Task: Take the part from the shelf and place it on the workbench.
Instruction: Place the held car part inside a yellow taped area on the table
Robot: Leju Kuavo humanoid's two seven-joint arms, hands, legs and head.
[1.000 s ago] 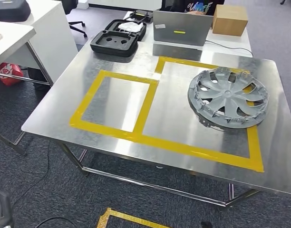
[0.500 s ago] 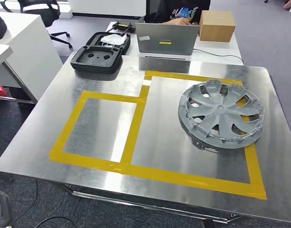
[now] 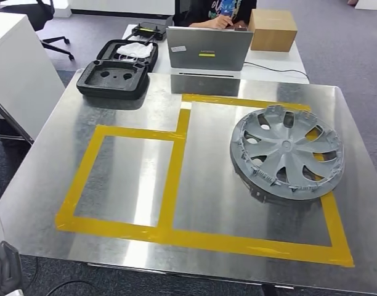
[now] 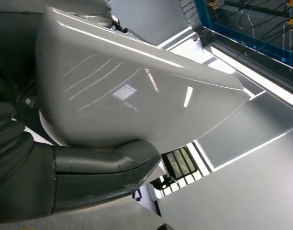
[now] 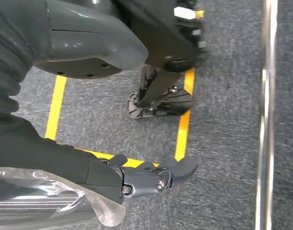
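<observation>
**Part in the left hand, hubcap already on the bench**

Nearest to the robot, the left hand (image 4: 47, 187) gripped a glossy pale grey part (image 4: 138, 100); the left wrist view showed the thick thumb pressed along the part's underside, with ceiling lights behind, so the part was held up off the workbench. In the head view, a dark bit of that arm sat at the near left corner. The right wrist view looked down at grey carpet (image 5: 224, 72) with yellow floor tape (image 5: 183, 122); there the right hand (image 5: 138, 177) hung with fingers stretched out and apart, touching nothing, a clear plastic sleeve beside it.

Past the hands stood the metal workbench (image 3: 42, 179), marked with yellow tape rectangles (image 3: 170, 185). A grey hubcap (image 3: 286, 151) lay in the right rectangle, overlapping its far right tape. At the far left corner sat a black foam case (image 3: 114, 77). Beyond the bench, on a white desk, stood a laptop (image 3: 207, 48) and a cardboard box (image 3: 272, 29), with a person (image 3: 219, 12) seated behind.
</observation>
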